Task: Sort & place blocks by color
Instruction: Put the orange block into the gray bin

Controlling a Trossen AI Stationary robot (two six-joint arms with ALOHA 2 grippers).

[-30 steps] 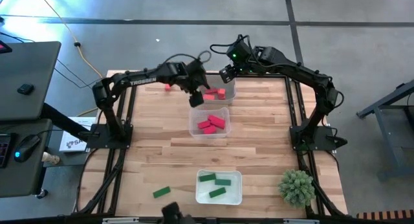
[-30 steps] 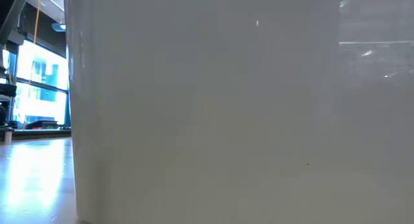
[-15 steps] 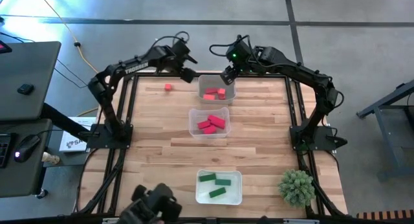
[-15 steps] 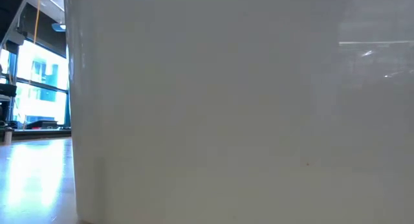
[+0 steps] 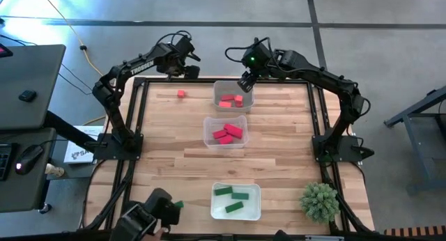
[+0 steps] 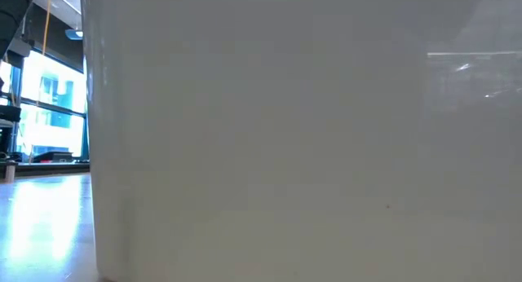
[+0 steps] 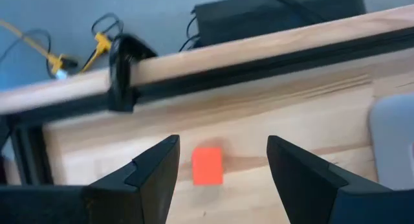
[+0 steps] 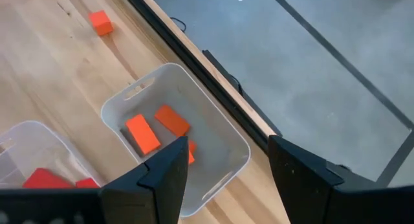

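My left gripper [image 5: 182, 67] hangs open near the table's far edge, left of the far tray [image 5: 245, 88]. A loose orange-red cube [image 5: 181, 94] lies on the wood nearer than it and shows beyond the open fingers in the left wrist view [image 7: 207, 166]. My right gripper [image 5: 244, 81] is open over the far tray's right part. That tray [image 8: 228, 137] holds orange-red blocks [image 8: 141, 134]. The middle tray [image 5: 209, 122] holds deep red blocks [image 5: 226, 133], and the near tray [image 5: 255, 192] holds green blocks [image 5: 235, 198]. One green block [image 5: 178, 204] lies left of it.
A spiky green plant ball [image 5: 319, 200] sits at the near right corner. A dark shape [image 5: 150, 216] at the near edge partly covers the loose green block. A white wall [image 6: 285, 135] fills most of the low view. Bare wood lies left and right of the trays.
My left gripper has swung from over the gap between the far and middle trays toward the far left, ending by the far edge above the loose orange-red cube. The dark shape at the near edge has drifted left, reaching the loose green block.
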